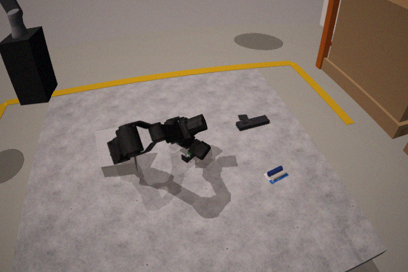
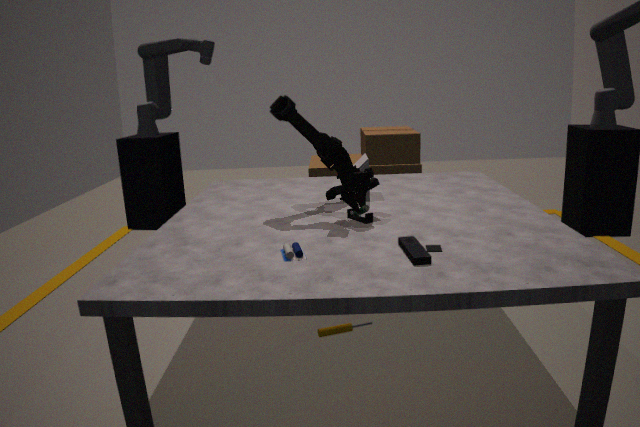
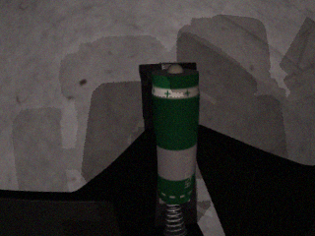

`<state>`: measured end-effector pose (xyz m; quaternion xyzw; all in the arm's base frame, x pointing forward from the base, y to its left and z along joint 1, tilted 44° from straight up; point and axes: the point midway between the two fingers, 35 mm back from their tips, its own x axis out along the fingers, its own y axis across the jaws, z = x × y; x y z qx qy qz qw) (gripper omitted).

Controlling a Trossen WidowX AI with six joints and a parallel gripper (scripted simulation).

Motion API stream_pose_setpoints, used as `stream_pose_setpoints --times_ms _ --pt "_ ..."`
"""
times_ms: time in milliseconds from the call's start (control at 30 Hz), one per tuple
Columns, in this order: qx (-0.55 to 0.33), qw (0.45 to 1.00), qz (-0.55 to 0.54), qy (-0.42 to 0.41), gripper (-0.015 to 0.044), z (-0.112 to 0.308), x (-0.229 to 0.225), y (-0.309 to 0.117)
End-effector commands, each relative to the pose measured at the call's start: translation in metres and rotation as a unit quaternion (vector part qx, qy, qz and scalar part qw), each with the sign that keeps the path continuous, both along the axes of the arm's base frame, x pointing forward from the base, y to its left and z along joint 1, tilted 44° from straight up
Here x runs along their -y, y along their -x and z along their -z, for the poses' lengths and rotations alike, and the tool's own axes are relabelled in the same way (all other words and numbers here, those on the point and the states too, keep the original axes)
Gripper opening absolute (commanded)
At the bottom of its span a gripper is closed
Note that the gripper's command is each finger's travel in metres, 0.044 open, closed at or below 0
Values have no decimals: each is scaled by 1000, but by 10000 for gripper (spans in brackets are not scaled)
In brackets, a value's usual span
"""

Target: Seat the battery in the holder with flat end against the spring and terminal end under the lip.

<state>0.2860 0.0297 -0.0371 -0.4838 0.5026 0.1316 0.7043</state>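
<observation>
A green battery with pale bands [image 3: 177,120] [image 1: 189,153] is between the fingers of my gripper [image 3: 173,135], which is shut on it. The black holder [image 3: 147,105] [image 1: 185,158] [image 2: 368,218] lies on the table directly under the battery. In the wrist view the battery lines up roughly lengthwise with the holder, with its terminal end by the holder's far end wall. Its flat end is at the near end, by the coil spring [image 3: 174,221]. The battery covers most of the holder's inside. Whether it touches the holder floor or sits under the lip cannot be told.
A dark remote-like case [image 1: 255,122] [image 2: 414,250] lies beside a small dark square piece [image 1: 243,117] [image 2: 434,248]. A blue cylinder [image 1: 275,171] [image 2: 297,249] and a whitish cylinder [image 1: 278,175] [image 2: 288,251] lie on a blue and white card. A yellow-handled screwdriver [image 2: 336,329] is below table height.
</observation>
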Motion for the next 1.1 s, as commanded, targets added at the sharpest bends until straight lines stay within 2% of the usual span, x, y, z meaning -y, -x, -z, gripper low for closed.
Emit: stream_pose_setpoints --times_ms 0,1067 --pt "-1 1000 -3 -1 62 0 2 3" --pt "-24 999 19 13 62 -1 11 13"
